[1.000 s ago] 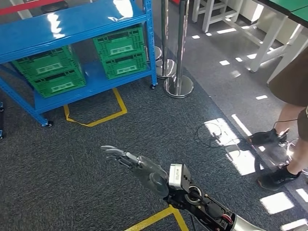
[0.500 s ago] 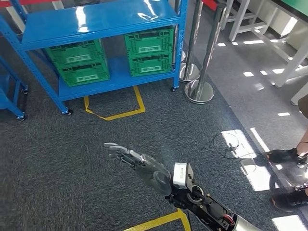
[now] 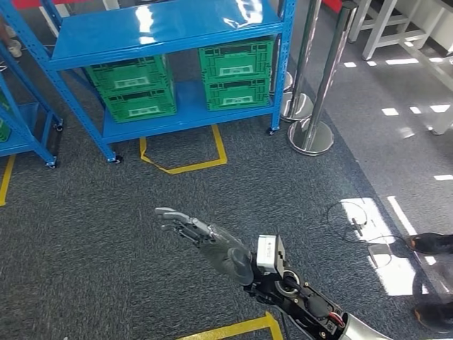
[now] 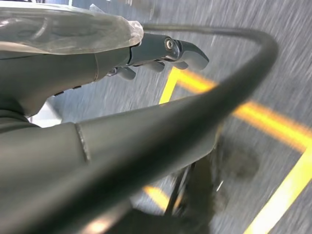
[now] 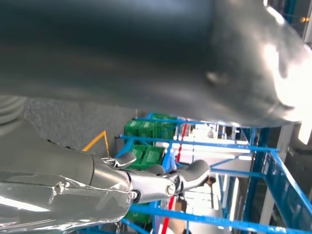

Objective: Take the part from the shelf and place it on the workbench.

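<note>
The blue shelf (image 3: pixel 160 32) stands ahead, with two stacks of green crates (image 3: pixel 134 88) (image 3: pixel 235 73) on its lower level. No loose part can be made out on it. My right hand (image 3: pixel 205 237) reaches forward over the grey carpet, fingers stretched out and holding nothing. From the right wrist, the same hand (image 5: pixel 110 185) points toward the shelf (image 5: pixel 206 146) and its green crates (image 5: pixel 147 153). My left hand (image 4: pixel 110 53) hangs above the carpet with its fingers extended, nothing in it.
Two chrome stanchions (image 3: pixel 312 134) stand right of the shelf. Yellow tape (image 3: pixel 181 152) marks the floor in front of it, and more yellow tape (image 3: pixel 235 329) lies near my arm. A thin cable (image 3: pixel 352 212) loops on the carpet at right, near a person's shoe (image 3: pixel 432 244).
The whole picture has shifted right: the camera has turned left, bringing the shelf nearer the middle. My right arm keeps its outstretched pose.
</note>
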